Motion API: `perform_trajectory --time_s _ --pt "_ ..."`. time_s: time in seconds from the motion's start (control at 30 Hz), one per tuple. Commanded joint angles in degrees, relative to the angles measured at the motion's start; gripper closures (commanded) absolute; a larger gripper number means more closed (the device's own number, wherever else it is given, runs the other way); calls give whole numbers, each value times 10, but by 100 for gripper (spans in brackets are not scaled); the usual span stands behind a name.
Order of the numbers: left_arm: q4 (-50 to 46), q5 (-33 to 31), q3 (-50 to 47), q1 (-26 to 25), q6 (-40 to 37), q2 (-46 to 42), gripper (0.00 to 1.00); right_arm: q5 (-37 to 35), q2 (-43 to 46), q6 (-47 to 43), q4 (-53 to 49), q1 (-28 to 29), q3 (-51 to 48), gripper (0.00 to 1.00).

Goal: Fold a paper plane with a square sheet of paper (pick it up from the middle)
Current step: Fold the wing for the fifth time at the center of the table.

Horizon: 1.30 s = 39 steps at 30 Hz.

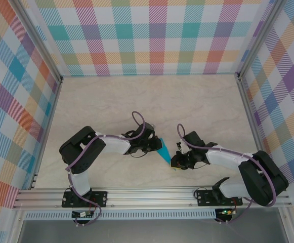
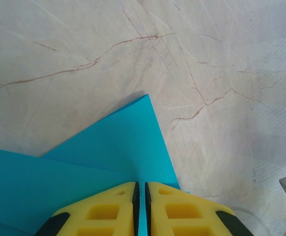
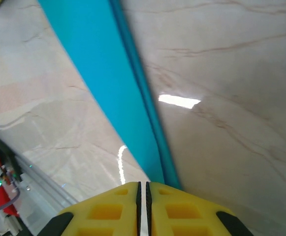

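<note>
The plane [image 1: 164,150] sits between the two arms, near the desk's [image 1: 187,101] front edge. The left gripper [image 2: 141,206] has its jaws pinching the plane's wide end along the crease. The right gripper [image 3: 143,206] has its jaws almost together at the narrow end; a grip cannot be confirmed.

Risk: an outward pull by either arm may tear the thin paper or slip it free, and uneven tension would skew the crease.

No brand, label or writing is legible.

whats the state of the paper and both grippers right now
paper plane: folded into layers, narrowing to a point, reaching from one gripper to the other
left gripper: shut on the paper plane
right gripper: jaws almost together at the plane's narrow end, unclear whether it grips
</note>
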State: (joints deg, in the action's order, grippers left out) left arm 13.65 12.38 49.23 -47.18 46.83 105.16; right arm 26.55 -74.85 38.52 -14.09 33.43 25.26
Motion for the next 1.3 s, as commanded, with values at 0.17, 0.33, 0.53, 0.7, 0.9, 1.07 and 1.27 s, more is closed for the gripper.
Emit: perform_trajectory --time_s 0.17,0.33,0.53,0.7,0.9,1.07,1.27 --pt "-56 -31 -1 0 -16 32 85 -48 -21 16 -19 2 -35 88" --pt "-62 -33 1 1 -21 30 85 -62 8 39 -28 2 -53 88" --pt "-64 -32 4 2 -23 31 85 -51 51 47 -39 2 -70 87" --pt "-62 -29 7 1 -23 31 85 -58 37 50 -41 2 -65 88" --pt "-71 -20 20 1 -34 25 84 -50 86 36 -62 2 -52 85" --pt "-106 -18 50 1 -48 -6 77 -118 175 20 -140 1 -8 74" --pt "-201 -84 77 -15 -57 -94 54 -136 164 10 -126 -7 11 72"
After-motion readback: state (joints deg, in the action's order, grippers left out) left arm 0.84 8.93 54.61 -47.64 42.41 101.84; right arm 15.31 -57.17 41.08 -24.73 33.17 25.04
